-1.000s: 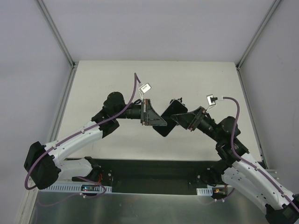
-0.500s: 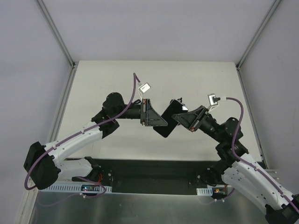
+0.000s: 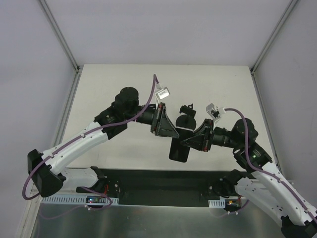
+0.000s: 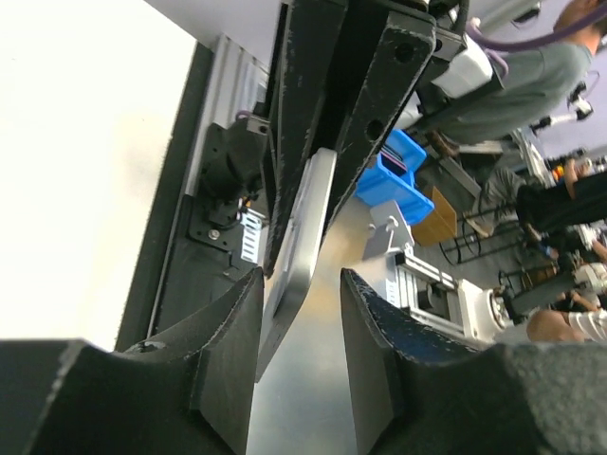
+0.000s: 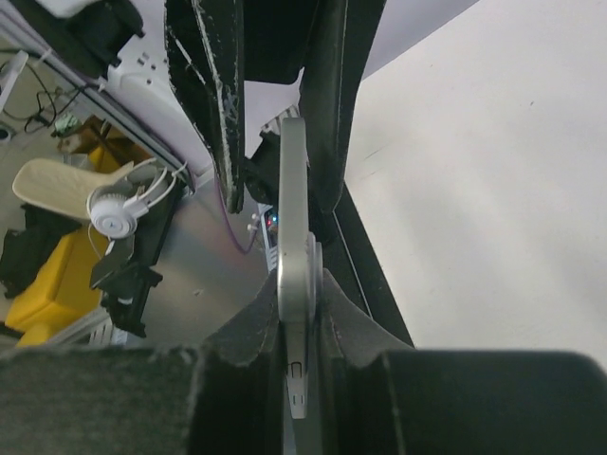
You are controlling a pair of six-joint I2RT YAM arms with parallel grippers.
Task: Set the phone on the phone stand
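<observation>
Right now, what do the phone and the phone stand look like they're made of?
From above, the phone shows a flat black face, probably glass, though no reflection confirms it. In the right wrist view its edge is a pale satin silver band, which suggests metal. The phone stand looks matte black, plastic or painted metal; it is too small to tell which.

Pale table (image 3: pixel 124 84) ran between grey walls (image 3: pixel 29 74), blue bin (image 4: pixel 410 180) sat off its near edge, person in grey (image 4: pixel 531 76) was beyond it, white headphones (image 5: pixel 119 210) lay on dark gear
</observation>
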